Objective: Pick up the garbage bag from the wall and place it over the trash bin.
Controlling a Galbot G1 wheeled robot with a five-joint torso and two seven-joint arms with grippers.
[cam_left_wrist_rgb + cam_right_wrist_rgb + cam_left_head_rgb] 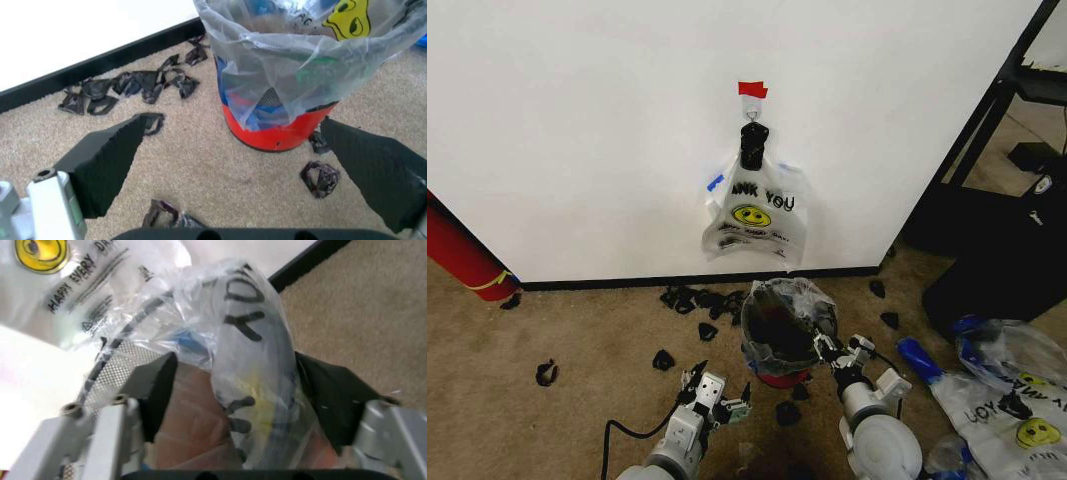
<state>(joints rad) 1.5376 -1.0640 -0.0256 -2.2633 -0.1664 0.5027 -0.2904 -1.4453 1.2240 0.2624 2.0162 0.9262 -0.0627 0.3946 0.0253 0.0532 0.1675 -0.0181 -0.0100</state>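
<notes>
Garbage bag (257,365) btwn right gripper (233,390) fingers (157,385).

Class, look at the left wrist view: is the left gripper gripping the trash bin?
No. The left gripper is open, short of the trash bin.

Black mesh trash bin (280,127), red base; whitish garbage bag (300,55).

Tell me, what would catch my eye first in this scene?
Probably the bunch of smiley-face bags hanging from a hook on the white wall. Just below, on the carpet, the trash bin already wears a see-through garbage bag, and the right hand straddles its rim with fingers spread either side of the plastic. The left hand hovers open near the bin, among dark scraps littering the floor.
</notes>
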